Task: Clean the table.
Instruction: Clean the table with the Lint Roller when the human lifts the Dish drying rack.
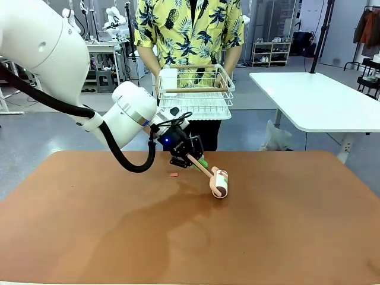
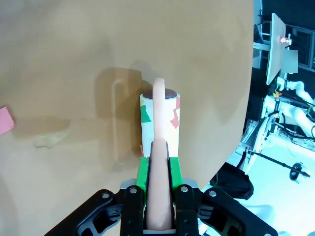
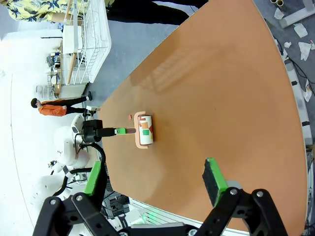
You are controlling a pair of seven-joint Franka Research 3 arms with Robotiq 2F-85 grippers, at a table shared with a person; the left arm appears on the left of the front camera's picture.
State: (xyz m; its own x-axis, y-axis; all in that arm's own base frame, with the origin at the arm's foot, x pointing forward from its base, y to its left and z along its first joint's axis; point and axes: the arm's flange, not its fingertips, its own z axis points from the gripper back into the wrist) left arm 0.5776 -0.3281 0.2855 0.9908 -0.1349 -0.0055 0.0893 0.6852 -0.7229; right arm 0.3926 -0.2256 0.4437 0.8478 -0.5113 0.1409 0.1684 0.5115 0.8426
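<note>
The large reddish-brown, wood-coloured table [image 1: 285, 225] fills the lower half of the front view. Near its middle rests a lint roller with a peach plastic handle and a white sticky drum [image 1: 218, 181]. Red and green bits cling to the drum. The roller's long axis runs from upper left to lower right, in line with the handle, with the drum set across it, so I judge it rolls along that line.

A small pink paper scrap [image 1: 173, 174] lies on the table left of the drum, just below the left gripper [image 1: 199, 160]. In the left wrist view the same scrap [image 2: 5, 120] sits at the left edge, with a pale yellowish crumb [image 2: 49, 141] between it and the drum [image 2: 160, 118]. Both lie off the drum's side, well apart from it. The left arm is much the nearer.

The left gripper [image 2: 158, 164] is clenched on the peach handle, a green pad [image 2: 142, 172] pressed to each side. The right gripper [image 3: 153, 181] hangs above the near edge, jaws spread wide and holding nothing.
</note>
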